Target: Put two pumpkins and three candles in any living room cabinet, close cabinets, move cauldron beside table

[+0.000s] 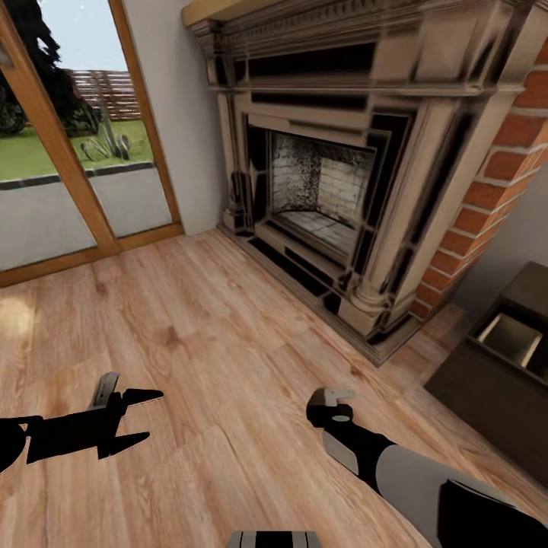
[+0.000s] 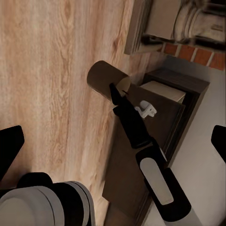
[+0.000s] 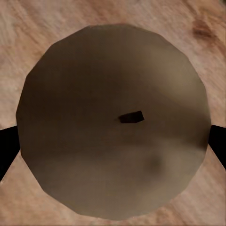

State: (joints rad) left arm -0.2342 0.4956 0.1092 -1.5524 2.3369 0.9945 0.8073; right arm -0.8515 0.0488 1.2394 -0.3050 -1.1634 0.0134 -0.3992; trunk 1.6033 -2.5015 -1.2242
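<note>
The scene is dominated by a large carved fireplace (image 1: pixel 335 183) set against a brick wall (image 1: pixel 495 190), with a glazed door (image 1: pixel 68 152) to its left and a wooden floor (image 1: pixel 198 320) spread before it. At the right edge of the head view, the dark brown cabinet (image 1: pixel 495 365) is seen with a drawer pulled out; its pale interior (image 1: pixel 511 339) looks empty as far as can be made out, though only part of it is shown.

A candle (image 3: pixel 113 117) is framed squarely in the right wrist view, its flat round top and tiny wick faced toward the camera and flanked on both sides by the dark fingertips (image 3: pixel 7 150). In the left wrist view the same candle (image 2: pixel 106 77) is seen at the tip of the right gripper (image 2: pixel 117 92), its long axis in line with the arm. The right gripper (image 1: pixel 335 396) is judged to be clenched on the candle; actual contact cannot be confirmed. The left gripper (image 1: pixel 141 418) is spread apart and holds nothing.

The cabinet lies to the right of the right gripper, so the right arm is the nearer one, and the coming move is judged to be a carry rightward to the open drawer.
</note>
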